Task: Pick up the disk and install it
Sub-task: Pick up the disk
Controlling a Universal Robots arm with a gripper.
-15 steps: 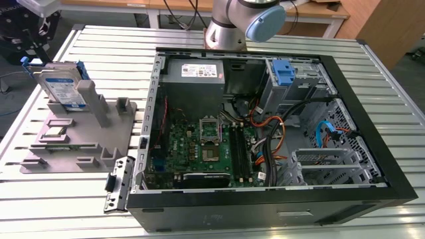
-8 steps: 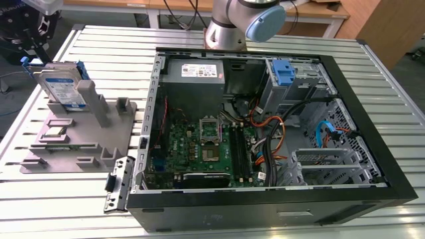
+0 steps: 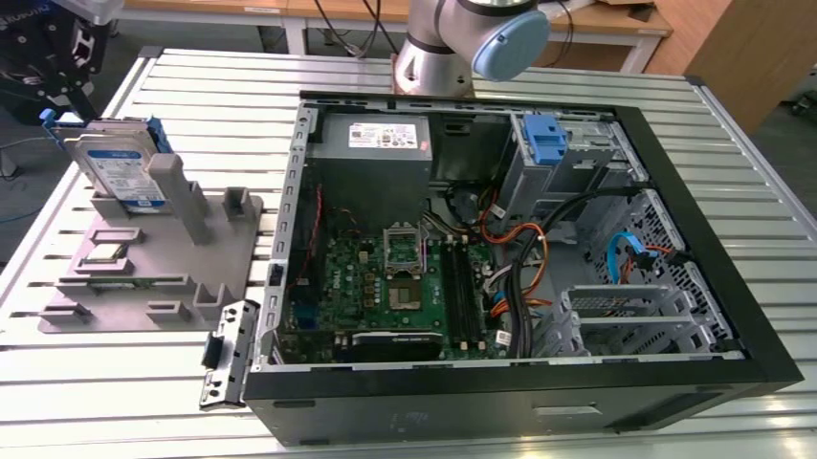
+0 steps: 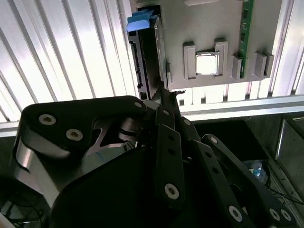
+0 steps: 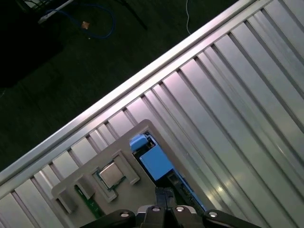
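1. Disk (image 3: 118, 170) stands on edge in grey holder (image 3: 128, 316) on slatted surface (image 3: 115, 382), at exterior view's left, well apart from open computer case (image 3: 511, 406).
2. Pincer (image 4: 164, 96) poised right above disk's top edge, near blue rail (image 4: 140, 21). Fully shut, not gripping anything.
3. Step judged: lining up for the grasp.
4. Best done centred over the thin edge, square to the flat faces, clear of holder posts, dead vertical to avoid jamming in the slot.

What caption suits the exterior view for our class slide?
Open computer case on a slatted table; the disk stands on edge in a grey holder at the exterior view's left.
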